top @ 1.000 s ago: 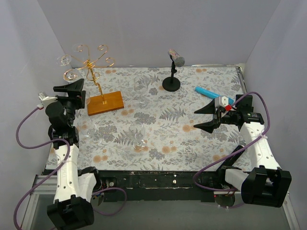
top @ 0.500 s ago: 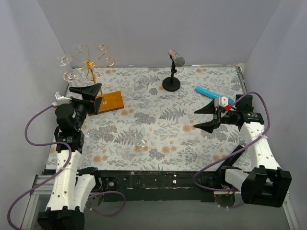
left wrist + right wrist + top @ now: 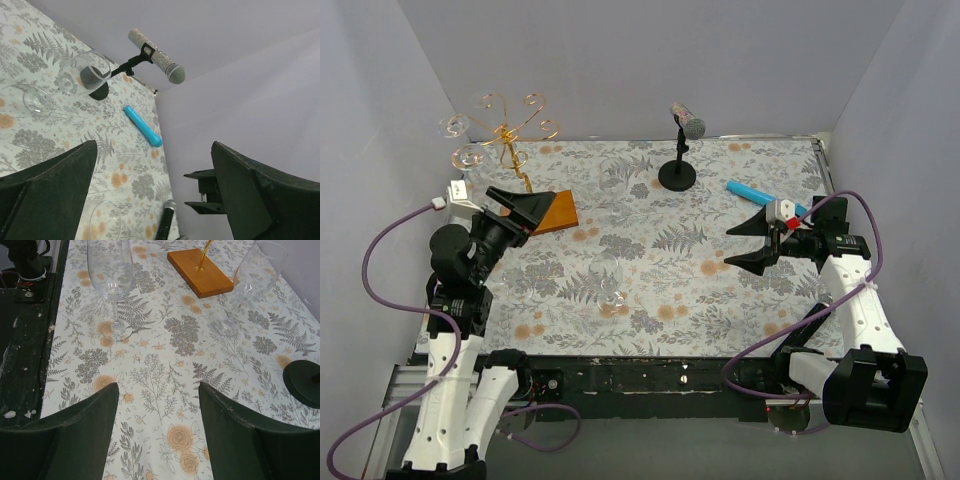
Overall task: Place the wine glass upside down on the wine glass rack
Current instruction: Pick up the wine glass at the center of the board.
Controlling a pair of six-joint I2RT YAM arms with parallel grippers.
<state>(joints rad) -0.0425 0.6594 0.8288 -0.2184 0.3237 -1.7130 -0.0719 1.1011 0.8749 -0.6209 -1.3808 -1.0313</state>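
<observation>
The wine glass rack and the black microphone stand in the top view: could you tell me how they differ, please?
The wine glass rack is thin gold wire with curled arms; the microphone stand is black and holds a silvery microphone. The rack's base is a rectangular orange-brown board; the stand's is a round black disc. The rack is far left, the stand far middle. Both stand upright on the table.

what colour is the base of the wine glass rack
Orange-brown wood; the rack base shows best in the right wrist view.
</observation>
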